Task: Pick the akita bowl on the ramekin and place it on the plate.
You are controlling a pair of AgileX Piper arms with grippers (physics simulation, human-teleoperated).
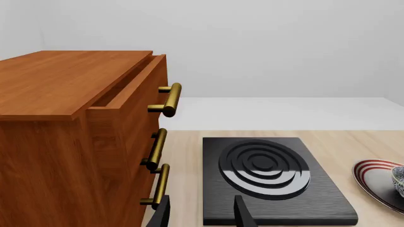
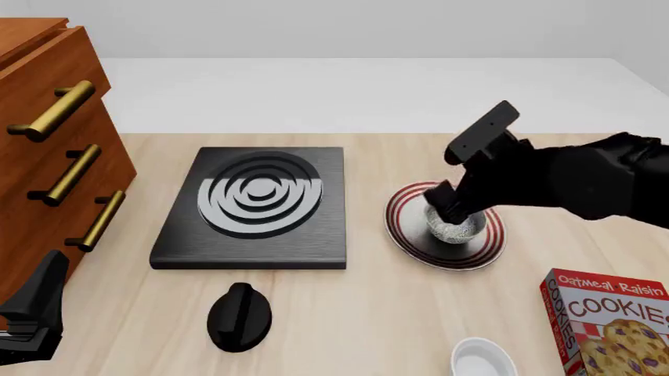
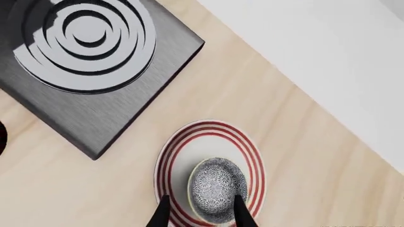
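The grey speckled akita bowl [image 2: 456, 228] [image 3: 218, 188] sits upright inside the red-ringed plate [image 2: 416, 241] [image 3: 208, 126], right of the stove. My right gripper [image 2: 452, 208] [image 3: 202, 212] hangs directly over it, open. Its fingers straddle the bowl: one is clear of the rim, the other overlaps the rim's edge in the right wrist view. The plain white ramekin [image 2: 483, 362] stands empty at the table's front edge. My left gripper [image 2: 37, 301] [image 1: 202, 210] rests open and empty at the front left. In the left wrist view the plate [image 1: 369, 171] and the bowl [image 1: 399, 178] show at the frame's edge.
A black stove [image 2: 256, 205] [image 1: 271, 184] with grey rings lies mid-table, with its black knob [image 2: 240, 315] in front. A wooden drawer cabinet [image 2: 52, 141] [image 1: 75, 132] with brass handles stands at the left. A cookie box [image 2: 606, 323] sits at the front right.
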